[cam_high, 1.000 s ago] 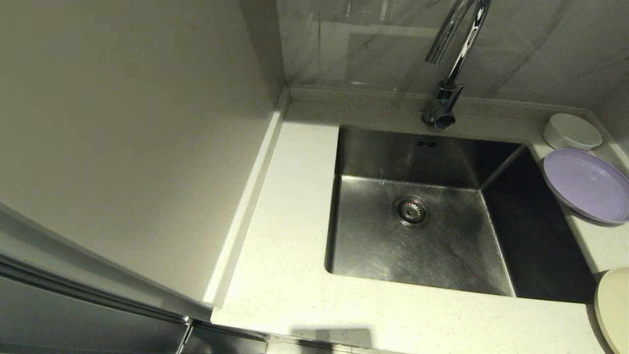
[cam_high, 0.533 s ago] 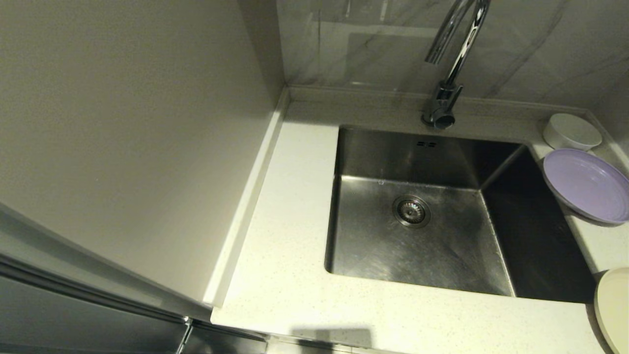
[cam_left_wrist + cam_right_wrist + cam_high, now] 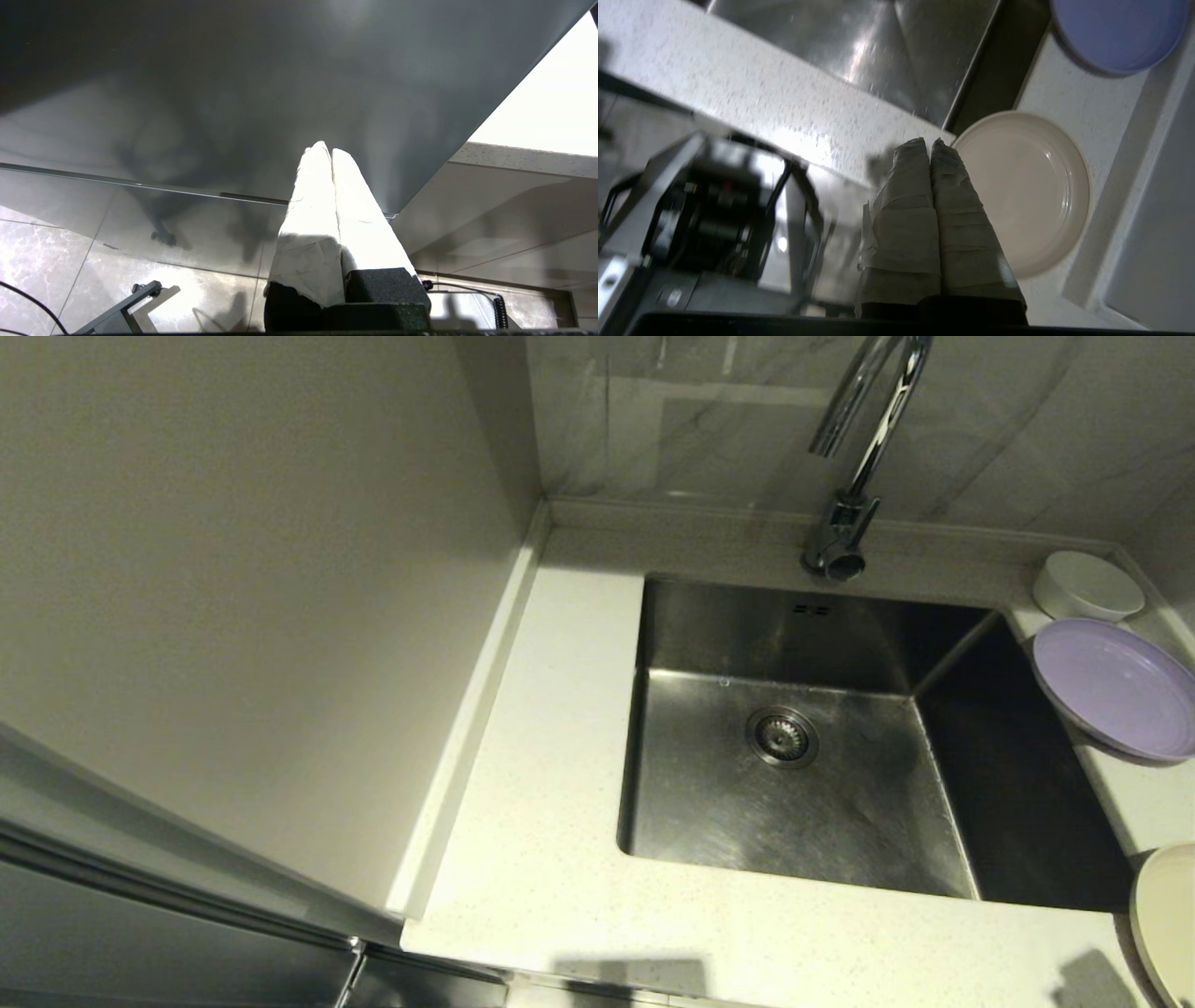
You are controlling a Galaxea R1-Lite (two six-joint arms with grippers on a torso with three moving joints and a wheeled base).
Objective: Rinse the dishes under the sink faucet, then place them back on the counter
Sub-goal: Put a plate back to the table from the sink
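Both right gripper (image 3: 930,142) fingers pressed together just beside cream plate (image 3: 1031,186).

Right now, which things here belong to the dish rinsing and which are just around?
Job: white bowl, purple plate, cream plate, sink, faucet, counter, right gripper.
Around: wall tiles, left gripper off by the floor.

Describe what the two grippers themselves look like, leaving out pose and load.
Both look alike. The left gripper has two long tapering fingers wrapped in wrinkled white tape, set in black foam-like blocks at the base. The right gripper has the same taped fingers, with the wrap showing in overlapping bands, on a dark base. No markings show.
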